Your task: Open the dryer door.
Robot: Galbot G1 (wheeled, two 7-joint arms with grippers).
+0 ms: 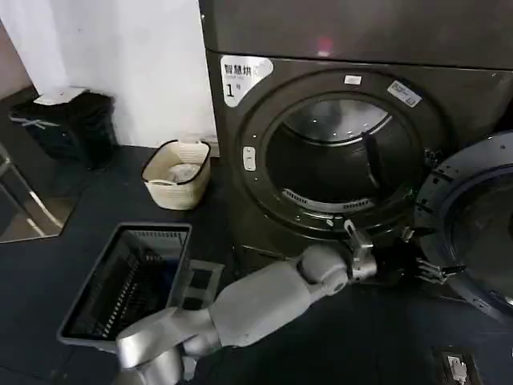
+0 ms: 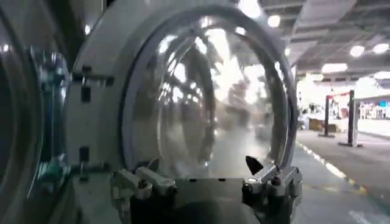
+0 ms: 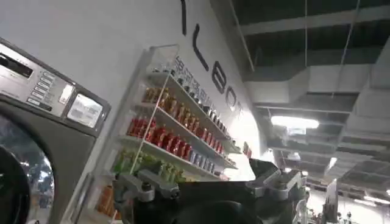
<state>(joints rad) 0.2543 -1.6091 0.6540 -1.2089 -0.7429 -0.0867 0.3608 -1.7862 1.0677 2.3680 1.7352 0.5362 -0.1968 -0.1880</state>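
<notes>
Dryer: the big dark grey-brown front-loading dryer [image 1: 240, 200] with a white label marked "1" is seen at the far centre of the head view, its round drum opening [image 1: 337, 156] exposed and facing the robot.

Door position: the large round porthole dryer door [image 1: 481, 233], chrome-rimmed around dark bulging glass, is swung out to the right of the drum opening. It is hinged on the right side of the dryer's front, beside the opening.

Door orientation: the door is round, so no long axis is given. It stands upright on edge, and its inner face and bulged glass [image 2: 207, 97] are turned towards the left and towards the robot.

Left gripper: the left gripper [image 1: 429, 269] is reached across to the right, low, at the near left edge of the open door. In the left wrist view its fingers [image 2: 143, 182] are seen spread apart with nothing between them, so it is judged released.

Reason for placement: the arm is judged to be stretched there because the door's inner face is where it is pushed outward.

Right gripper: the right gripper [image 3: 207, 189] is held aside, pointed up at a wall of drink shelves [image 3: 170, 140]. It is empty with fingers apart, judged idle.

Progress: the door is judged already open, or nearly fully so.
</notes>
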